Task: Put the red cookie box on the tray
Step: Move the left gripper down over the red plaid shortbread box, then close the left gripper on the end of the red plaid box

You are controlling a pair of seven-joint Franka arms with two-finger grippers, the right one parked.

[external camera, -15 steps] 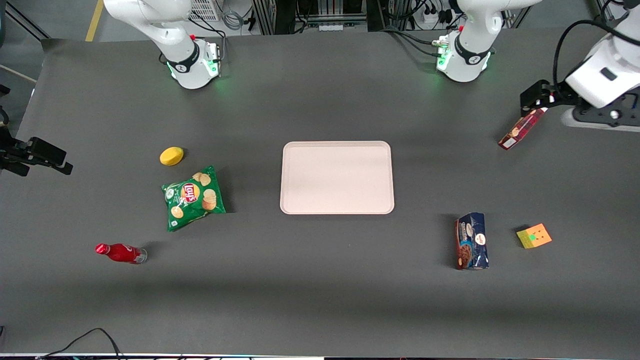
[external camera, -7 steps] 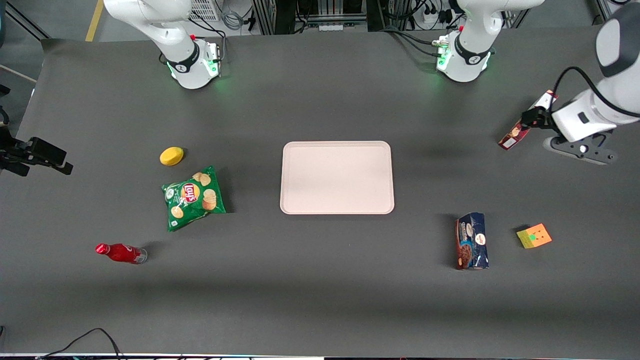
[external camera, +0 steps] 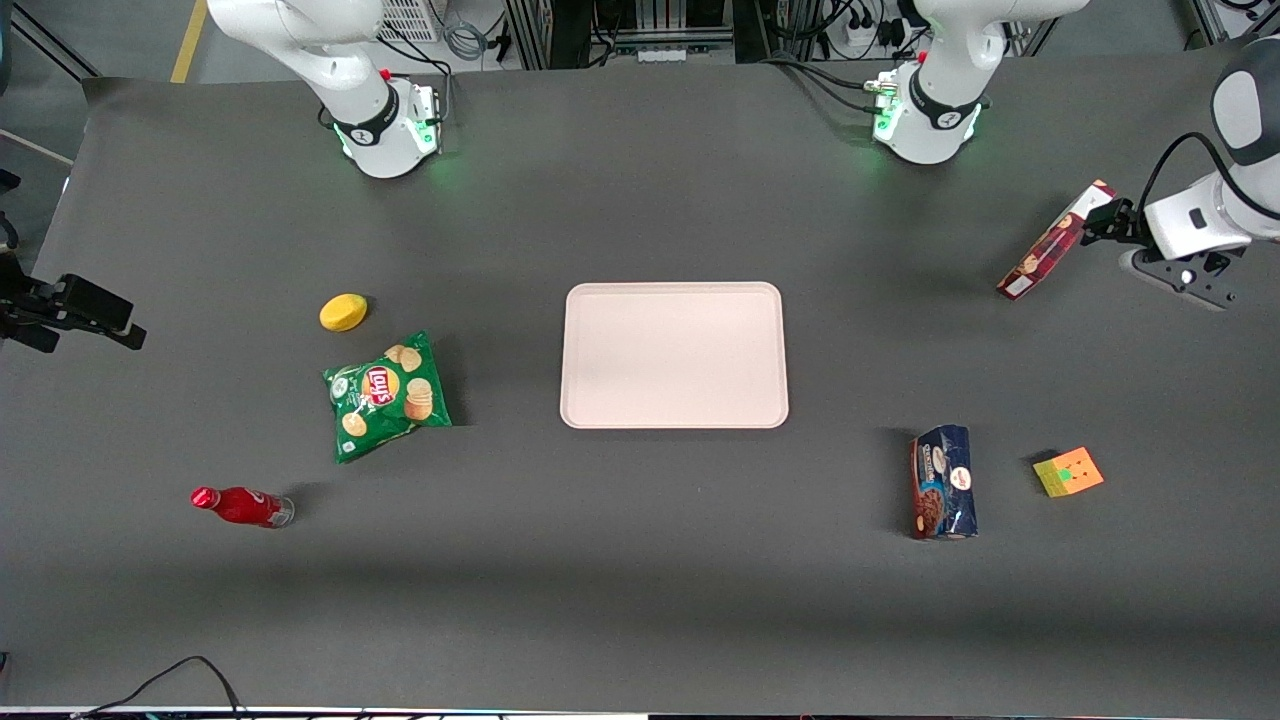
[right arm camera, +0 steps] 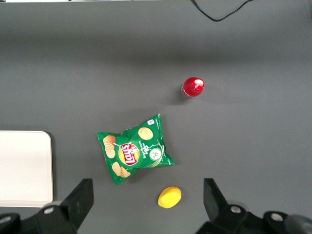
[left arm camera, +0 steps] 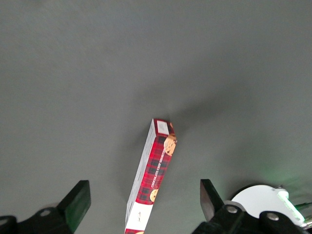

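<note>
While the red cookie box (external camera: 1044, 253) lies on the dark table (external camera: 640, 560) at the working arm's end, the gripper (external camera: 1105, 217) sits right by the box's farther end. From the wrist camera the box (left arm camera: 150, 174) runs straight down the middle between the two black fingers (left arm camera: 77, 202), and there is a wide gap on each side of it — the jaws are spread wide and touch nothing. The box is not on the tray (external camera: 674, 355); it lies well apart from it and slants, with its white end farther from the tray.

White words on the plaid side of the box start with "CHOCOLATE CHIP"; the rest is too small to read. Little cookie pictures show on it too.

A green chip bag (external camera: 387, 394) says "Lay's" in its red and yellow badge. It lies toward the parked arm's end, near a yellow lemon-like thing (external camera: 343, 312) and a red bottle (external camera: 240, 506). A dark blue cookie pack (external camera: 942, 482) lies nearer the front camera than the red box — its words cannot be read. Just beside it sits a colorful cube (external camera: 1068, 472).
</note>
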